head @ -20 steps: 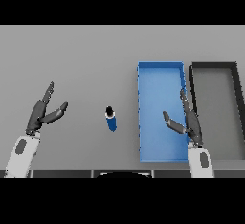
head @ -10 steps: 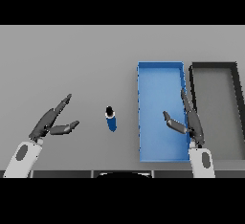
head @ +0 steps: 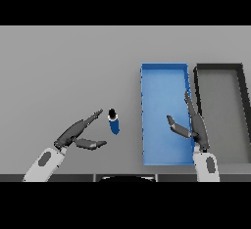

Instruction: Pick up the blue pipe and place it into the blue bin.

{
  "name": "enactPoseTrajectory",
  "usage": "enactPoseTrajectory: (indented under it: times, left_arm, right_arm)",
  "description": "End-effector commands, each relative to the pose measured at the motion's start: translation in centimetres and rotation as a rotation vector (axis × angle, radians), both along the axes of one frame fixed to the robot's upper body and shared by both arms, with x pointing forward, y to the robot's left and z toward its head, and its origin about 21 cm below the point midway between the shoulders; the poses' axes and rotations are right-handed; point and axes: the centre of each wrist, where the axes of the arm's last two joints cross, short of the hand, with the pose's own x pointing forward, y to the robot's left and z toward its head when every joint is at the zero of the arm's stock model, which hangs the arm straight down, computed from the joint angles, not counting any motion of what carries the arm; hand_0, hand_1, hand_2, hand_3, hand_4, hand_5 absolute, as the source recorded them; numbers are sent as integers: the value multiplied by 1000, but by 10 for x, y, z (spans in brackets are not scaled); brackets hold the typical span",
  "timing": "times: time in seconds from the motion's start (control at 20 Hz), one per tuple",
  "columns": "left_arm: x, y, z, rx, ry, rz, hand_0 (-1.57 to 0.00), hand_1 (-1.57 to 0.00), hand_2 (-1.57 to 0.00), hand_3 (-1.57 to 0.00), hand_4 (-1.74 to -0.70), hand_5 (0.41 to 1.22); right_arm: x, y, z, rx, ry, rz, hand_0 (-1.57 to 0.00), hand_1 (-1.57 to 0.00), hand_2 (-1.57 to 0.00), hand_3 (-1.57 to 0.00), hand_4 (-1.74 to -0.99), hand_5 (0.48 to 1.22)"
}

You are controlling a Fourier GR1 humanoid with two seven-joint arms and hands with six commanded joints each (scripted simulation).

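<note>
The blue pipe [head: 113,122] is a short blue cylinder with a dark cap, resting on the grey table left of the blue bin [head: 147,125]. My left hand [head: 78,134] is open just left of the pipe, fingers stretched toward it and thumb below, not touching it. The blue bin is a long rectangular tray right of centre, with nothing inside it. My right hand [head: 192,124] hovers open over the bin's right wall, fingers pointing away from me.
A dark grey bin [head: 198,81] of the same shape stands directly right of the blue bin. Bare grey table [head: 63,71] stretches to the left and behind.
My left hand has swung right and slightly down toward the pipe, its fingers now close to it. The right hand and the pipe have hardly moved.
</note>
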Motion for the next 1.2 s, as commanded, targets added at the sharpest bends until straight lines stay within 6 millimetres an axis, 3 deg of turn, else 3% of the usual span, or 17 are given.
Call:
enactPoseTrajectory:
  times: [0.0,0.15,0.3,0.6,0.75,0.85,0.95,1.0,1.15]
  left_arm:
    - [0,-6,-5,-2,5,-4,1,1,1,1,-1147,452]
    - [4,-24,-15,-38,-24,-18,1,1,1,1,-1155,460]
    - [22,-46,-19,-51,-17,-7,1,1,1,1,-1145,460]
    - [28,-68,-34,7,-31,-14,1,1,1,1,-1051,418]
    - [30,-76,-40,-55,-16,-27,1,1,1,1,-1090,441]
    - [33,-84,-41,-100,-11,-27,1,0,-54,-40,-1140,502]
    - [35,-88,-40,-173,4,-10,-10,-156,-308,-276,-1243,613]
    - [31,-88,-44,-205,13,-8,-125,-319,-485,-535,-1281,735]
    - [29,-95,-46,-226,28,0,-796,-915,-1006,-1030,-1497,972]
  right_arm:
    - [0,0,-2,4,11,-1,1,1,1,1,-1218,627]
    - [0,-1,0,-3,19,-19,1,1,1,1,-1211,622]
    - [0,-1,6,-10,11,-17,1,1,1,1,-1205,625]
    - [-1,-8,0,-5,12,-27,1,1,1,1,-1221,645]
    - [-6,-9,-3,-27,3,-28,1,1,1,1,-1205,649]
    - [-5,-9,0,-20,0,-22,1,1,1,1,-1210,653]
    - [-4,-9,-1,-17,11,-27,1,1,1,1,-1217,655]
    - [-3,-6,-2,-10,11,-27,1,1,1,1,-1220,656]
    - [-4,-9,-2,-7,-2,-24,1,1,1,1,-1224,658]
